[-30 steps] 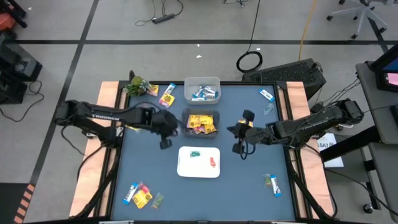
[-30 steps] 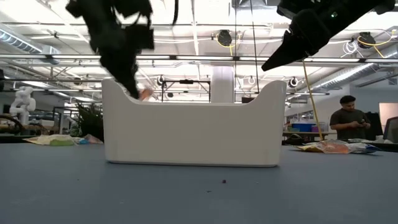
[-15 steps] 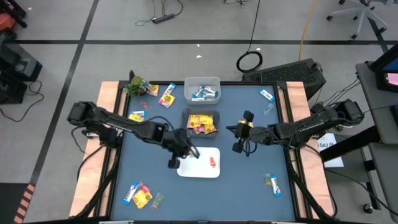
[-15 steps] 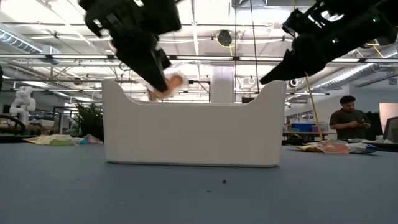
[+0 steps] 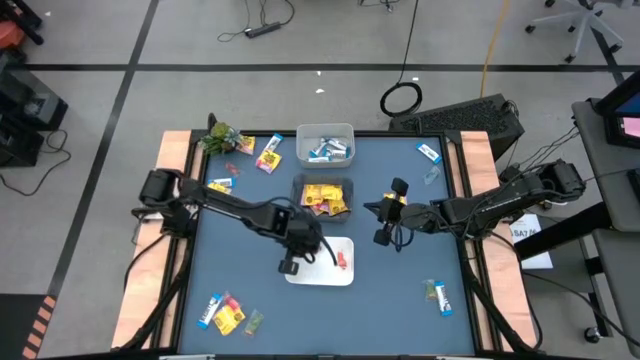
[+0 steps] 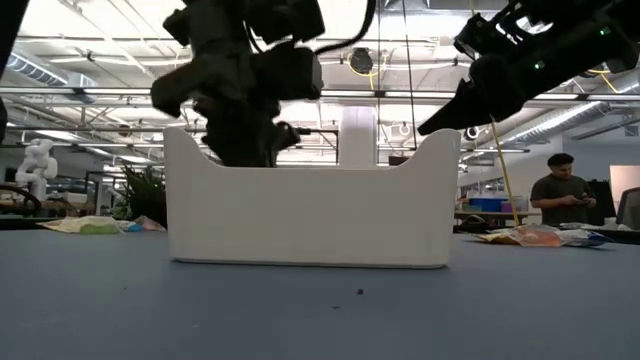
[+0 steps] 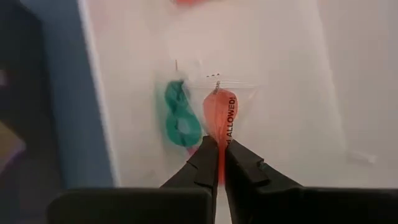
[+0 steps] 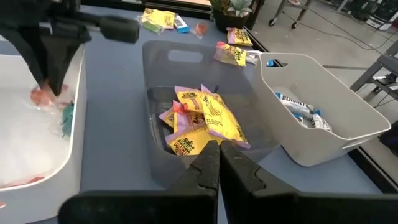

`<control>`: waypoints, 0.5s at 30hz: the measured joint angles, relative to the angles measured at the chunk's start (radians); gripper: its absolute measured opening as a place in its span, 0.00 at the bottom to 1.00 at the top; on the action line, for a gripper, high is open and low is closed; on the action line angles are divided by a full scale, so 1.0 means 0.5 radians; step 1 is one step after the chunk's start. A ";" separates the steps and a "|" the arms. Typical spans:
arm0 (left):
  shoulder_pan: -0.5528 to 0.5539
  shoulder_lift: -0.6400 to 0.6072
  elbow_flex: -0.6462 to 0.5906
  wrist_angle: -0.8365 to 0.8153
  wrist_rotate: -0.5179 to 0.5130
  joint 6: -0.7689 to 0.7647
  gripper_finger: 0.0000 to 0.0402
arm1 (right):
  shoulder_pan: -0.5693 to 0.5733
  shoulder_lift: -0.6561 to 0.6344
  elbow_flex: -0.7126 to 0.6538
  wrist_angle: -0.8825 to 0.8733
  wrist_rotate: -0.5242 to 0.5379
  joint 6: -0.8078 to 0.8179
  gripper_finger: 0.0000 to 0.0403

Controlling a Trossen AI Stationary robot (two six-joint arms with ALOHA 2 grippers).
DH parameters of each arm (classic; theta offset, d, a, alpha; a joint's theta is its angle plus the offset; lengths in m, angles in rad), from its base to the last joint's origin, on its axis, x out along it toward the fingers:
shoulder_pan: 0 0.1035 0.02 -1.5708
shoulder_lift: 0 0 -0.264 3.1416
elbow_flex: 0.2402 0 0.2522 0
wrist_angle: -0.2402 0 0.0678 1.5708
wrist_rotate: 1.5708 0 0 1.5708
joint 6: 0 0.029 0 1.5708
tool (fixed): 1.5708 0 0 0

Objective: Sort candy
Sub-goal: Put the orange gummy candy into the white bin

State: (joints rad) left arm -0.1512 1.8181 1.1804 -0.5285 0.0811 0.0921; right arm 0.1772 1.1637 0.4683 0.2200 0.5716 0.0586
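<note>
My left gripper (image 5: 308,248) is down inside the white tray (image 5: 340,280), shut on a red candy in a clear wrapper (image 7: 219,112). A green candy (image 7: 180,121) lies on the tray floor right beside it, and another red piece (image 5: 342,260) lies farther right. In the low view the tray wall (image 6: 310,215) hides the left gripper's (image 6: 245,150) tips. My right gripper (image 5: 378,212) hovers shut to the right of the clear bin of yellow packets (image 8: 199,121). Blue-and-white bars lie in the white bin (image 5: 325,145). My left gripper pinches the near end of the red candy's wrapper (image 7: 217,144) between its two fingertips, coming from above and pointing down. The candy is low in the tray next to the green piece. I cannot tell whether it rests on the tray floor.
Loose candy lies near the table's far-left corner (image 5: 268,153), at the far right (image 5: 428,152), near right (image 5: 437,295) and near left (image 5: 225,312). A green leafy object (image 5: 222,137) sits at the far-left corner. A person (image 6: 560,195) stands beyond the table.
My left gripper, shut on the red candy, travelled from left of the clear bin toward the table's right and near edge. It arrived over the white tray, then went down inside it beside the green piece.
</note>
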 joint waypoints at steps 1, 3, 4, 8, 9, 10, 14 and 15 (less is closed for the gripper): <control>0.000 0.016 0.001 0.000 -0.003 0.000 0.05 | 0.000 0.000 0.000 -0.002 0.000 0.000 0.00; 0.000 0.032 0.002 0.004 -0.008 0.006 0.05 | 0.000 0.000 0.000 0.000 0.001 0.000 0.00; 0.000 0.035 0.003 0.006 -0.008 0.006 0.06 | 0.000 0.000 0.000 -0.002 0.001 0.000 0.00; 0.000 0.034 0.004 0.007 -0.009 0.006 0.11 | 0.000 0.000 0.000 -0.005 0.001 0.000 0.00; 0.000 0.028 0.004 0.004 -0.010 0.006 0.13 | 0.000 0.000 0.000 -0.006 0.001 0.000 0.00; 0.000 0.021 0.003 0.000 -0.009 0.006 0.15 | 0.000 0.000 0.000 -0.006 0.001 0.000 0.00; -0.003 -0.038 0.003 -0.018 -0.010 0.006 0.23 | 0.000 0.000 0.001 -0.008 0.000 0.001 0.00; -0.004 -0.052 0.004 -0.025 -0.010 0.006 0.26 | 0.000 0.000 0.001 -0.009 0.001 0.001 0.00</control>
State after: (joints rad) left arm -0.1532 1.7919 1.1823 -0.5410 0.0761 0.0952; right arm 0.1772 1.1637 0.4686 0.2153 0.5720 0.0589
